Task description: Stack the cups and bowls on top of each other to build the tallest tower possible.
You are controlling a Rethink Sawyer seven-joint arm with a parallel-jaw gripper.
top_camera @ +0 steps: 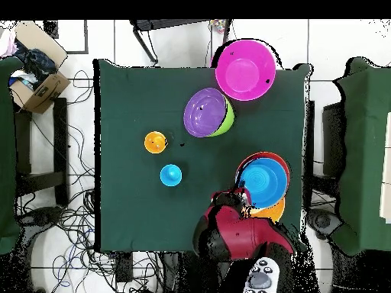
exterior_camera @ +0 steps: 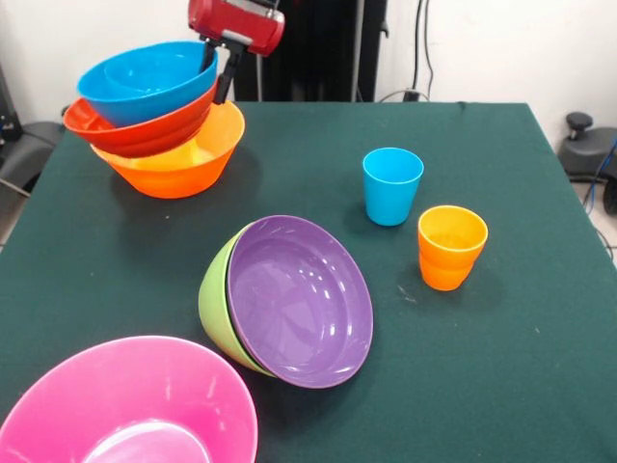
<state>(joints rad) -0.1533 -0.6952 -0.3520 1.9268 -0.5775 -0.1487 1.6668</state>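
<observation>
While hand (exterior_camera: 218,69) grips rim of glossy blue bowl (exterior_camera: 145,82), tower (exterior_camera: 164,125) leans, rounded shells nested.

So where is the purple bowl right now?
In the front view, the glossy purple plastic bowl lies tilted inside a green bowl mid-table, left of the orange cup.

Low front view; overhead straight down

Table centre is open cloth. Tower (exterior_camera: 159,116) blocks 10 o'clock with gripper (exterior_camera: 220,69) at its rim. Tilted purple bowl (exterior_camera: 301,301) in green bowl (exterior_camera: 214,294) blocks 6 o'clock, pink bowl (exterior_camera: 125,405) at 7. Blue cup (exterior_camera: 392,185) and orange cup (exterior_camera: 451,247) stand at 3, narrow gap between.
</observation>
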